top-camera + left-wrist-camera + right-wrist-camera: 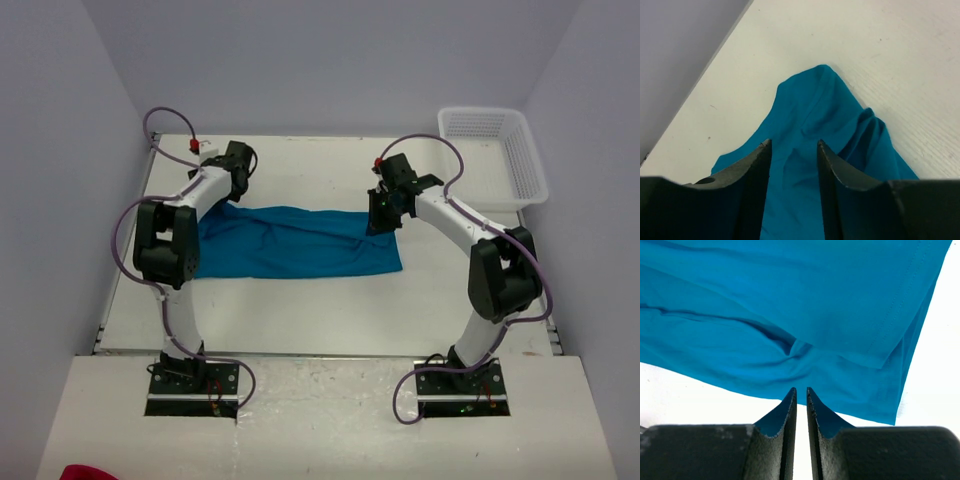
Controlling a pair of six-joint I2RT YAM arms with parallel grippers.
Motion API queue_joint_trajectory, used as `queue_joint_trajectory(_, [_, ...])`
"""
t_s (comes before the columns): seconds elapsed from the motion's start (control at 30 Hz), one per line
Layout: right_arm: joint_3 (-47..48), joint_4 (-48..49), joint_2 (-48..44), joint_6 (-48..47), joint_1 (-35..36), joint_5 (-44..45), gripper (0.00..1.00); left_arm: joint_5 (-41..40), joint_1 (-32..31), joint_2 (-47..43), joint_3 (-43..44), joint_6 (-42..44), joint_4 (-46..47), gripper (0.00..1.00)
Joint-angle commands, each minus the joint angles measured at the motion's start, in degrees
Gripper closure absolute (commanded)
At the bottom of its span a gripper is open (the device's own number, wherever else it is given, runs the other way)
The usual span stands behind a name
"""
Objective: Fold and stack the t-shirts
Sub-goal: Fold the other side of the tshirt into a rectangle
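Observation:
One teal-blue t-shirt (290,245) lies on the white table as a wide, wrinkled, partly folded strip. My left gripper (233,192) hangs over its far left corner. In the left wrist view the shirt (815,110) lies under the left gripper (794,145), whose jaws stand apart with nothing pinched. My right gripper (380,222) is at the shirt's far right edge. In the right wrist view the right gripper (801,390) has its jaws nearly together with teal cloth and bare table in the thin gap, its tips just over the shirt's (790,300) edge.
A white mesh basket (495,150) stands at the table's far right corner. Grey walls close in the left, back and right. A red object (85,472) shows at the bottom left, off the table.

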Motion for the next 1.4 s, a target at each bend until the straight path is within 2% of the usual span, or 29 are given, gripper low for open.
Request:
queue_joint_trajectory(0.0, [0.58,1.39,0.68,-0.62,0.31,-1.57,0.86,0.97,-1.52,-5.3,-2.14,2.93,4.53,0.56])
queue_joint_trajectory(0.07, [0.84,1.39,1.12,-0.53,0.39,-1.84,0.86,3.35,-2.05,-7.32,-4.87,4.17,7.26,0.48])
queue_joint_trajectory(0.23, [1.54,1.13,1.82,-0.27,0.75,-1.49,0.86,3.0,-3.98,-8.47,-6.02,3.91,5.53,0.4])
queue_joint_trajectory(0.47, [1.19,1.13,0.77,-0.44,0.75,-1.4,0.86,-1.65,-4.07,-8.56,-7.69,0.13,1.66,0.35])
queue_joint_trajectory(0.7, [0.58,1.48,0.68,-0.35,0.92,-1.58,0.86,-6.15,-3.72,-3.29,-2.16,-2.15,-3.88,0.33])
queue_joint_trajectory(0.77, [1.01,1.22,0.94,-0.18,1.1,-0.61,0.86,-3.34,-3.72,-3.28,-2.06,-0.5,-2.49,0.35])
queue_joint_trajectory(0.83, [2.59,-1.06,2.6,0.08,1.1,1.31,0.86,5.42,-3.81,-4.68,-3.46,2.92,1.82,0.47])
queue_joint_trajectory(0.87, [3.12,-1.07,2.61,0.26,1.1,1.33,0.86,5.46,-3.81,-4.69,-3.9,3.55,2.79,0.47])
queue_joint_trajectory(0.93, [3.74,-1.51,2.79,0.35,1.01,2.38,0.86,11.33,-3.9,-5.48,-5.13,5.22,5.51,0.54])
queue_joint_trajectory(1.0, [3.65,-1.33,2.09,0.26,1.01,2.03,0.86,16.69,-3.72,-6.18,-5.75,5.75,6.83,0.53])
queue_joint_trajectory(1.07, [3.48,-1.16,1.73,-0.09,1.01,1.85,0.86,20.12,-3.55,-7.75,-7.68,5.58,8.06,0.47])
queue_joint_trajectory(1.2, [2.86,-1.07,1.03,-0.26,1.01,2.38,0.86,29.79,-2.49,-11.18,-12.43,5.93,14.73,0.42])
queue_joint_trajectory(1.37, [2.07,-0.72,0.24,-0.53,1.01,1.68,0.87,31.03,-1.44,-11.9,-14.63,6.19,17.3,0.41])
